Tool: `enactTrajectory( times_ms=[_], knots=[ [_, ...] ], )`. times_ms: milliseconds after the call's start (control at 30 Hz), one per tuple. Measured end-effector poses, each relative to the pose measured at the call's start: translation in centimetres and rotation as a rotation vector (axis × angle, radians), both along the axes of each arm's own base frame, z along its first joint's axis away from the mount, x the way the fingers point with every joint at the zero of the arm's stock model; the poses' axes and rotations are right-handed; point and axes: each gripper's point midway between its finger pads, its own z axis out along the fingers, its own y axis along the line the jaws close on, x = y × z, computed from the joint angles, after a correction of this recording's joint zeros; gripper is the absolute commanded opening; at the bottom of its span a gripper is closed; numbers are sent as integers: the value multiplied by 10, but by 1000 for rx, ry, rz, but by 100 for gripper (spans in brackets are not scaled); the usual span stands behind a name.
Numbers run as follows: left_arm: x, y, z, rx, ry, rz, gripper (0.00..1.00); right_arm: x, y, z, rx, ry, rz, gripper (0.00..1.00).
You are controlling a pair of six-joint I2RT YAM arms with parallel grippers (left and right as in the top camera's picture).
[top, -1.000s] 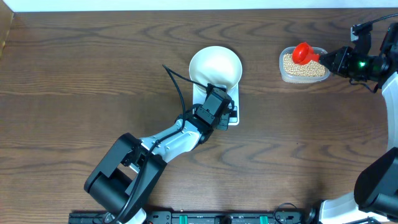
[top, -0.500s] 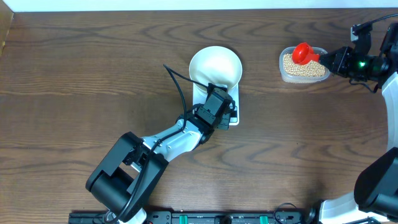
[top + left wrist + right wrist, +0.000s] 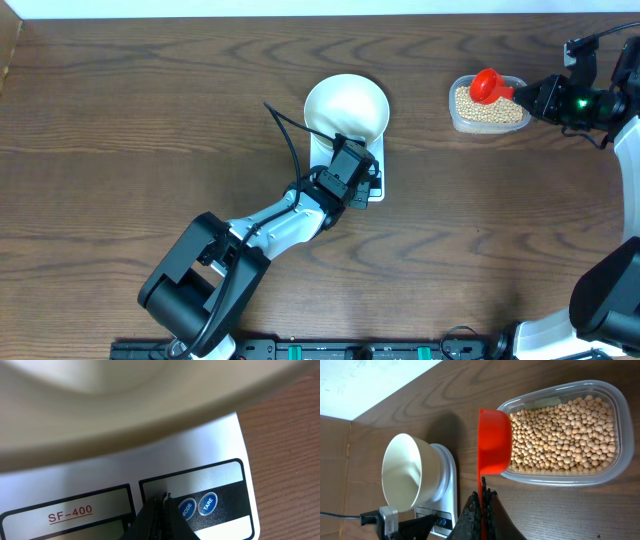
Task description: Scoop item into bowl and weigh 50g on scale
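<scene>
The white bowl (image 3: 345, 105) sits on the white scale (image 3: 378, 193) at mid-table. My left gripper (image 3: 366, 180) is shut and empty. Its tips (image 3: 163, 497) rest on the scale's front panel (image 3: 220, 477), just left of the blue MODE button (image 3: 185, 508) and the TARE button (image 3: 207, 503). The bowl's rim (image 3: 150, 415) fills the top of the left wrist view. My right gripper (image 3: 483, 494) is shut on the thin handle of a red scoop (image 3: 494, 442). The scoop hangs on edge over the left end of a clear tub (image 3: 607, 474) full of tan beans (image 3: 565, 430).
The tub (image 3: 456, 120) stands at the back right of the wooden table, with the scoop (image 3: 487, 85) above it. A black cable (image 3: 285, 135) loops from the left arm beside the bowl. Bare wood lies between scale and tub.
</scene>
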Motion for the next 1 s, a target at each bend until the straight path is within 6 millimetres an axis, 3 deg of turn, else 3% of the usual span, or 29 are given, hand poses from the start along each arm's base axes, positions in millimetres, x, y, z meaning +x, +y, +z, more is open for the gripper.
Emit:
enactTrajectory(
  times_ms=[1000],
  knots=[
    [-3,-1,-2,26,-8,45,7,-1,0,0,1,3,0,1]
  ],
)
